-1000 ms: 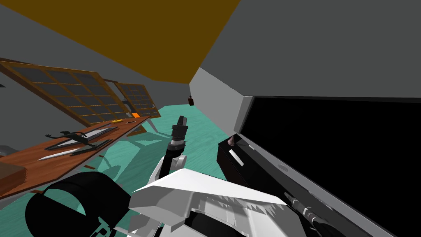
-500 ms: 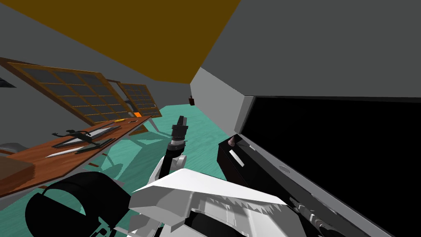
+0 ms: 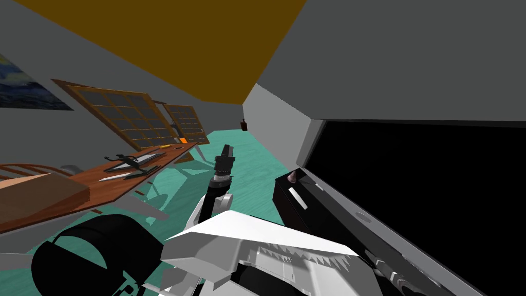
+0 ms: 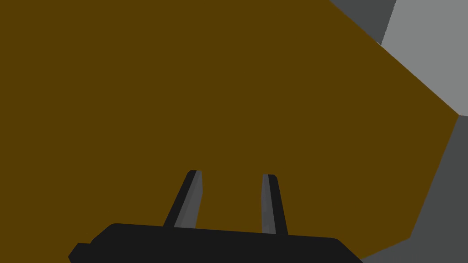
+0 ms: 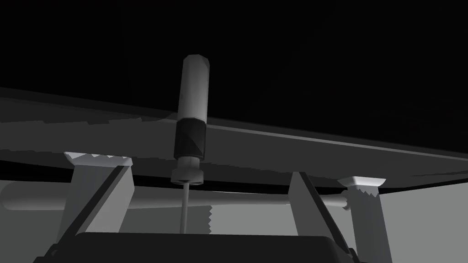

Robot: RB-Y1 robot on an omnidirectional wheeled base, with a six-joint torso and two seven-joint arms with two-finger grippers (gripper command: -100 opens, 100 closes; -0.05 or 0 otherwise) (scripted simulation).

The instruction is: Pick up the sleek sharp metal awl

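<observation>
The awl (image 5: 192, 123) has a grey handle, a dark collar and a thin shaft. It rests on a grey ledge (image 5: 320, 150) and points back toward my right gripper (image 5: 208, 173). That gripper is open, its fingers (image 5: 98, 191) standing wide on either side of the shaft without touching it. In the head view the awl (image 3: 393, 275) appears small at the bottom right, on the grey ledge (image 3: 359, 218). My left gripper (image 3: 225, 151) is raised in front of me; its fingers (image 4: 194, 196) are apart with nothing between them.
A brown table (image 3: 128, 177) stands on the left with flat tools and a cardboard box (image 3: 36, 192). A black cabinet (image 3: 293, 210) sits on the teal floor to the right of my left arm. Beyond the ledge is a black area (image 3: 421, 180).
My head view has swung: the table and windows slid toward the middle, and a wall picture came in at the left. Both arms hold the same pose.
</observation>
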